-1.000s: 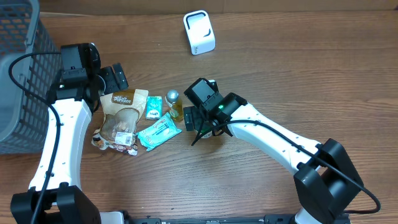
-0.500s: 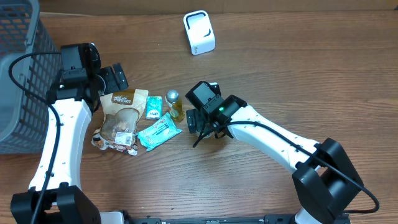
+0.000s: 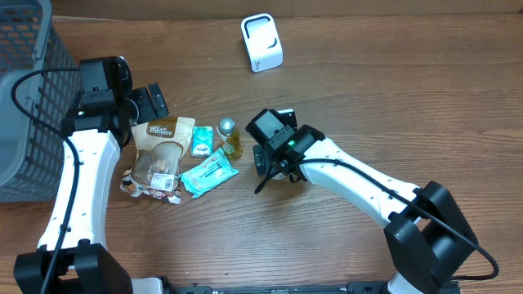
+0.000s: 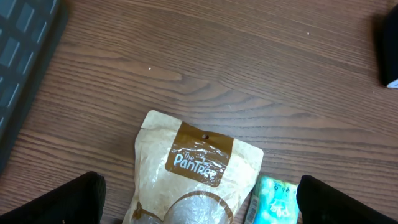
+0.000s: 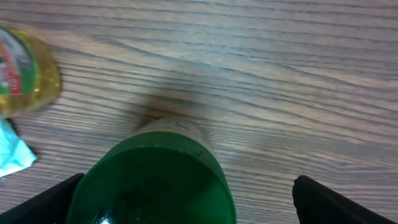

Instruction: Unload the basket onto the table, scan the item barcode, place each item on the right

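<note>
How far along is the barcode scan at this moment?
Done: nothing; the scanner stands alone, with no item near it. In hand: the right claw is open, straddling a green round item, not yet gripping. The left claw hangs open over the Pantree pouch. Left: grip, lift, show the barcode to the scanner.

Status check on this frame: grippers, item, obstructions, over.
Left gripper open above Pantree pouch. Right gripper open, green item between its jaws, not clamped. White scanner far off. Yellow bottle close by.

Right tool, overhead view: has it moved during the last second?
Yes: the right tool shifted slightly toward the picture's right, away from the small yellow bottle, which stayed put.
</note>
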